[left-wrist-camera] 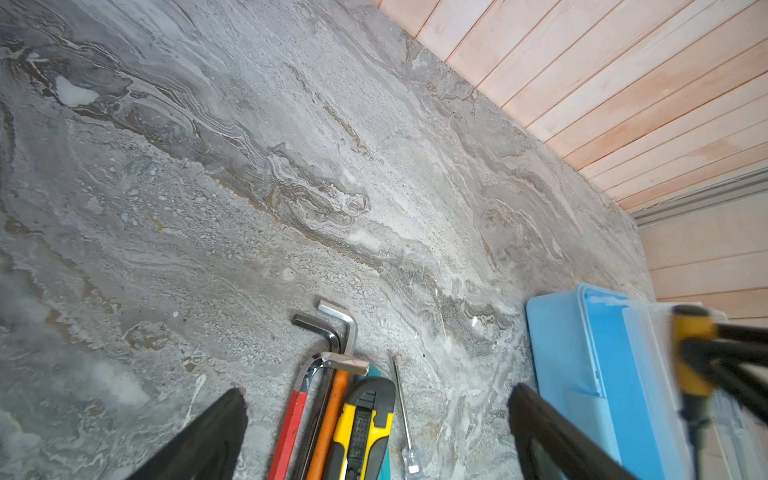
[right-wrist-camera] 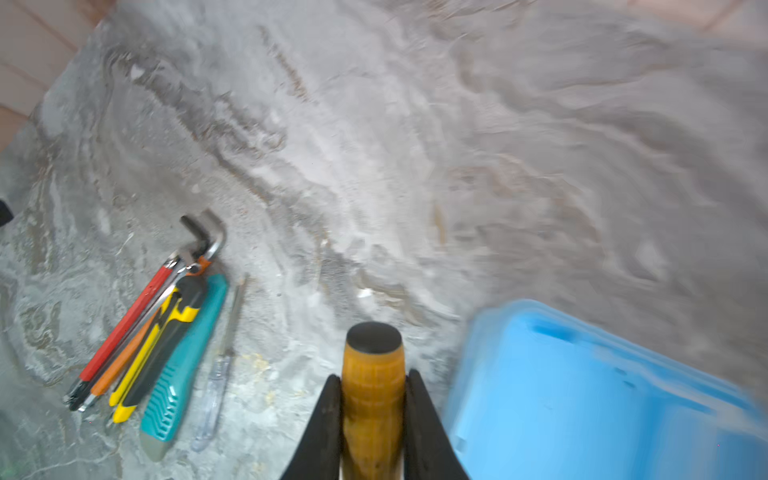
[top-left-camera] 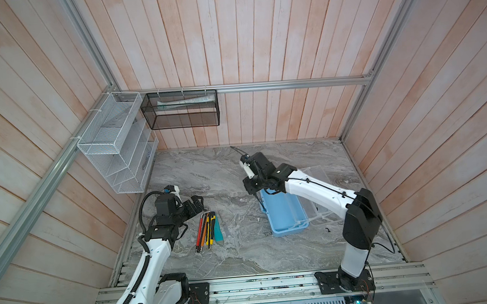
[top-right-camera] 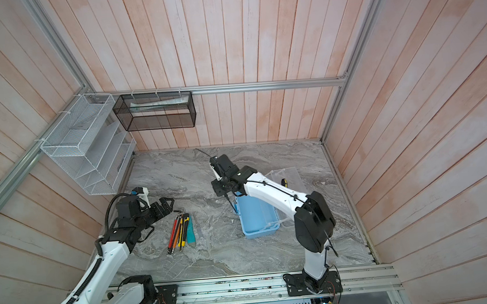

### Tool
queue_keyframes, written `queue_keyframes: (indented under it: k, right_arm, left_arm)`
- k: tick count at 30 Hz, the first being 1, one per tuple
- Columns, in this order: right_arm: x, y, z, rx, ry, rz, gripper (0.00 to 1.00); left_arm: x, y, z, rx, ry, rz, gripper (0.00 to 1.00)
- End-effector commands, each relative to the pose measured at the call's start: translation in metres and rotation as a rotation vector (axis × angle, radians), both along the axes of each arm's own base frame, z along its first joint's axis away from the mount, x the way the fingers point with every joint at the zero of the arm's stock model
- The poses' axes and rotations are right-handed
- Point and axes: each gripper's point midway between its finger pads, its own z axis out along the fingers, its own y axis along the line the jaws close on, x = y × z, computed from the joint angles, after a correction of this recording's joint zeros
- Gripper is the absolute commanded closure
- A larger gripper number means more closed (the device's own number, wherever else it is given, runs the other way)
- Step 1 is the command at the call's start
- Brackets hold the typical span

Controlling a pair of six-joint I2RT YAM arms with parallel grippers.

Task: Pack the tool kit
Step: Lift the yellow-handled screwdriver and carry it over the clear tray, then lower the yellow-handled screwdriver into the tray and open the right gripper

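Near the far end of the box [top-left-camera: 283,214], the right gripper [right-wrist-camera: 372,374] pinches a yellow screwdriver [right-wrist-camera: 372,353]. Only the wrist views show the grip, which both top views hide. The left gripper [left-wrist-camera: 376,390] hangs spread above hex keys [left-wrist-camera: 332,332] and knives [left-wrist-camera: 365,424].

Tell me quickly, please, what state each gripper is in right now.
Left gripper: open, holding nothing.
Right gripper: closed on a yellow-handled screwdriver.
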Motion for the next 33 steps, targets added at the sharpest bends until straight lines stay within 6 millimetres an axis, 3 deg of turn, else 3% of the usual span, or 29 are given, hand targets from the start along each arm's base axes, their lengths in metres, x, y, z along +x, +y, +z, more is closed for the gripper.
queue_keyframes:
  k: [1,6,9,15,17,33]
  right_arm:
    - [0.010,-0.090,0.007,-0.203,-0.025,-0.142,1.00]
    - [0.025,-0.192,0.034,-0.281,-0.140,-0.385,1.00]
    - [0.029,-0.242,0.034,-0.309,-0.168,-0.493,1.00]
    - [0.033,-0.295,0.007,-0.443,-0.135,-0.583,1.00]
    - [0.035,-0.305,-0.002,-0.440,-0.137,-0.602,1.00]
    - [0.047,-0.304,-0.040,-0.360,-0.125,-0.541,1.00]
  left_arm:
    - [0.003,-0.001,0.010,-0.017,-0.025,-0.004,0.00]
    - [0.000,-0.002,0.002,-0.010,0.012,-0.014,0.00]
    - [0.001,-0.003,-0.001,-0.013,0.026,-0.025,0.00]
    - [0.004,-0.005,-0.008,-0.011,0.061,-0.042,0.00]
    - [0.005,-0.004,-0.009,-0.007,0.060,-0.038,0.00]
    - [0.003,0.002,-0.010,0.028,0.060,-0.016,0.00]
